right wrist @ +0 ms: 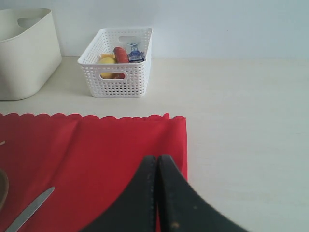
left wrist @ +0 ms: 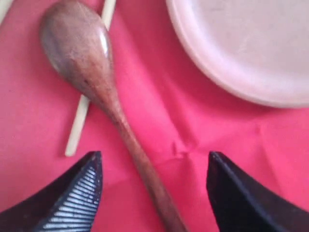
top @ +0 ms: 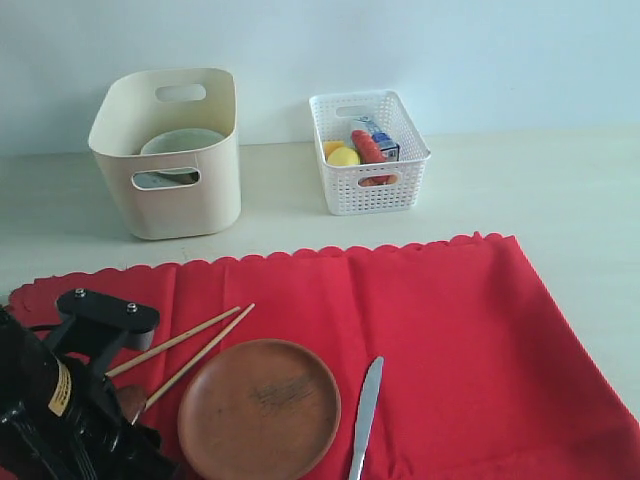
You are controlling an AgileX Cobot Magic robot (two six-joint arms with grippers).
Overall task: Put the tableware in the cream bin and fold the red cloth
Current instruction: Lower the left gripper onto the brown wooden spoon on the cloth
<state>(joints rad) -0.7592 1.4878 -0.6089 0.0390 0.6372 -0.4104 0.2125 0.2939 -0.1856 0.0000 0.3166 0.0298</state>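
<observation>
The red cloth [top: 420, 320] lies spread on the table. On it rest the round wooden plate [top: 260, 408], the steel knife [top: 366, 405] and two chopsticks [top: 185, 345]. My left gripper [left wrist: 154, 162] is open just above the cloth, its fingers [left wrist: 77, 193] standing either side of the wooden spoon's [left wrist: 87, 67] handle without touching it. The plate's rim [left wrist: 231, 72] and a chopstick [left wrist: 79, 123] lie close by. A pale bowl [top: 180, 141] sits inside the cream bin [top: 170, 195] at the back left. My right gripper [right wrist: 157, 162] is shut and empty, over the cloth's [right wrist: 96, 154] right edge.
A white lattice basket [top: 372, 175] holding food items stands to the right of the cream bin. The left arm's black body [top: 60, 400] covers the cloth's front left corner. Bare table [top: 560, 200] lies beyond and to the right of the cloth.
</observation>
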